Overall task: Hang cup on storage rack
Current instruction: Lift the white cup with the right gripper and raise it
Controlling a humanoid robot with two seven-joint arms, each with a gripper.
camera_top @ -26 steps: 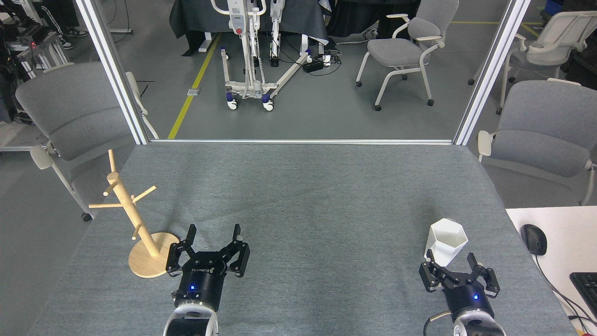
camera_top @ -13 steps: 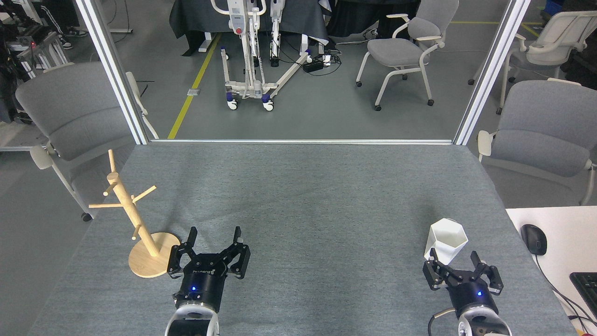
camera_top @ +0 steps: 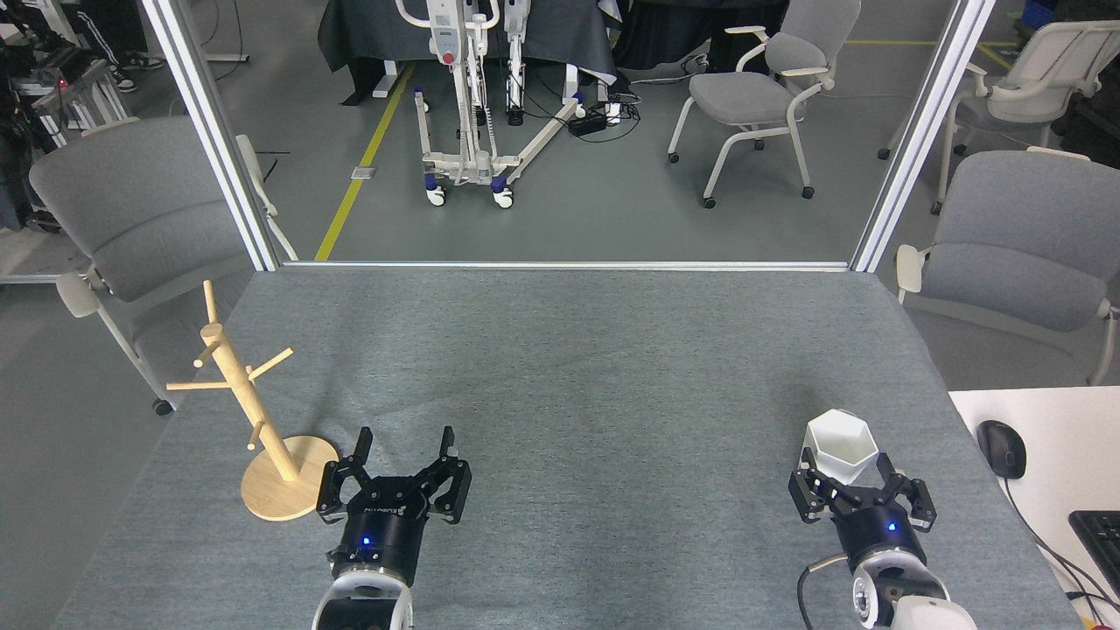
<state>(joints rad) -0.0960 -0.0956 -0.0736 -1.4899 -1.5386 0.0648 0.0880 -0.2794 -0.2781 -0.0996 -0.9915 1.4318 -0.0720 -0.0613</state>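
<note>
Here my right tool (camera_top: 847, 479) sits at the near side of the cup (camera_top: 840, 447), its fingers spread wide on either side of the cup's lower body, not yet pressed against it so far as I can judge; the cup stands upright on the grey surface (camera_top: 577, 376) at the right, mouth up, close to the edge where a white desk with a mouse (camera_top: 1000, 447) begins; the storage rack (camera_top: 254, 420) stands well apart from it at the far left of the surface, its pole leaning slightly in this view, pegs bare, round base flat; my left tool (camera_top: 404, 451) hangs in the air near that base, fingers open and holding nothing; the step in hand, as I read it, is the grasp of the cup, so the hanging itself is not yet begun; next I should need to bring the right fingers together on two opposite facets, low enough to be firm yet leaving the side hole free, though I cannot see that hole from here; then lift, carry the cup across to the left, and turn it so a peg can enter; the cup tapers, so a slack grip may let it slip.
</note>
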